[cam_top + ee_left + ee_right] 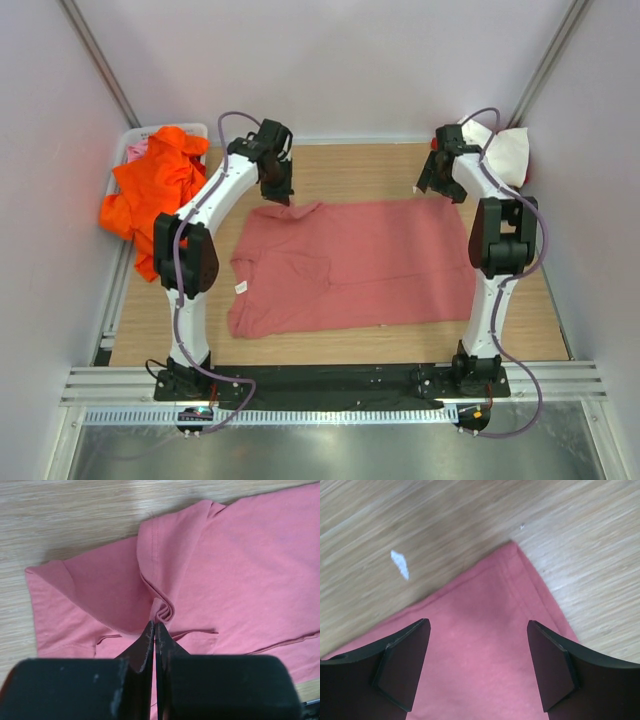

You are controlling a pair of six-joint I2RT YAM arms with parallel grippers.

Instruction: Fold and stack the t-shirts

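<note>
Pinching a puckered fold of the soft salmon-pink shirt [225, 570] at its tips, the left claw [154, 626] is closed tight, and the cloth spreads flat beneath it over the pale wood-grain surface [75, 520]. The right claw [479, 625] stands wide open above the shirt's stitched, pointed corner, holding nothing. A crumpled orange shirt [160, 185] lies left of the left claw.

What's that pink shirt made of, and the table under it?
The pink shirt looks like soft, matte knit cloth, likely cotton: it creases, bunches and has stitched hems. The table looks like pale wood or wood-look laminate, smooth: fine straight grain lines show, but which one is unclear.
</note>
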